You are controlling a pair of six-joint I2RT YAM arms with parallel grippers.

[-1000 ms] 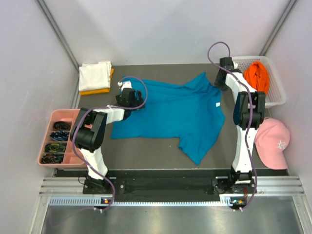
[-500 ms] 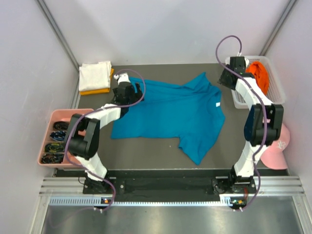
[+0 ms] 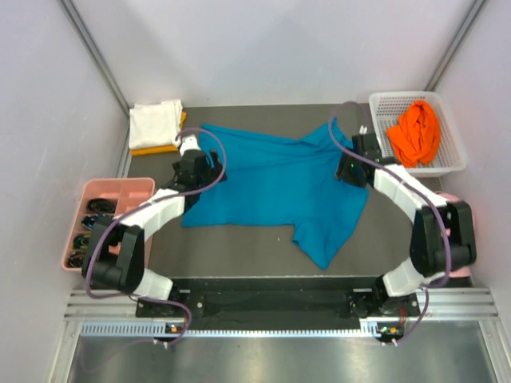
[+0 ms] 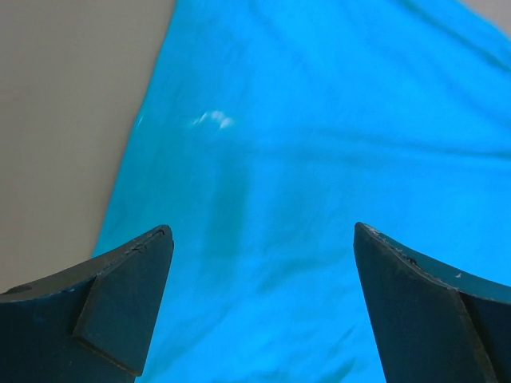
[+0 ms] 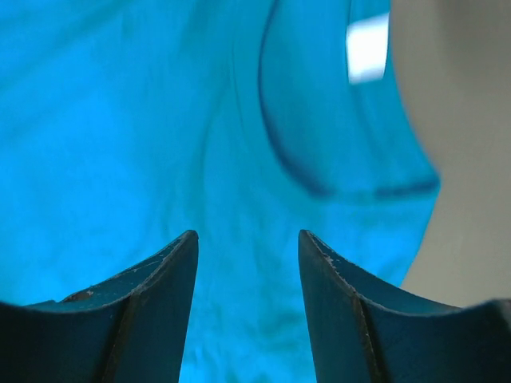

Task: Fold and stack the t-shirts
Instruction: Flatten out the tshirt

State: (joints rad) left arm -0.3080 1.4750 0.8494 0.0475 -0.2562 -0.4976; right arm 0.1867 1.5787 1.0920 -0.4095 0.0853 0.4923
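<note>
The teal-blue t-shirt (image 3: 279, 183) lies spread flat on the table (image 3: 239, 247), and we hold the left gripper (image 4: 263, 239) wide open over its left edge and the right gripper (image 5: 247, 239) half open, empty, by the collar, seemingly just above the cloth, so both should pinch edges together.

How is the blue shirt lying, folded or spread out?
Spread out. The blue shirt lies opened wide across the table, its full shape showing, with only a few wrinkles.

Left arm (image 3: 156, 209) and right arm (image 3: 399, 185) have white shells, black joints, purple cables (image 3: 330, 132) (dark wedge fingers (image 4: 120, 295)).
</note>
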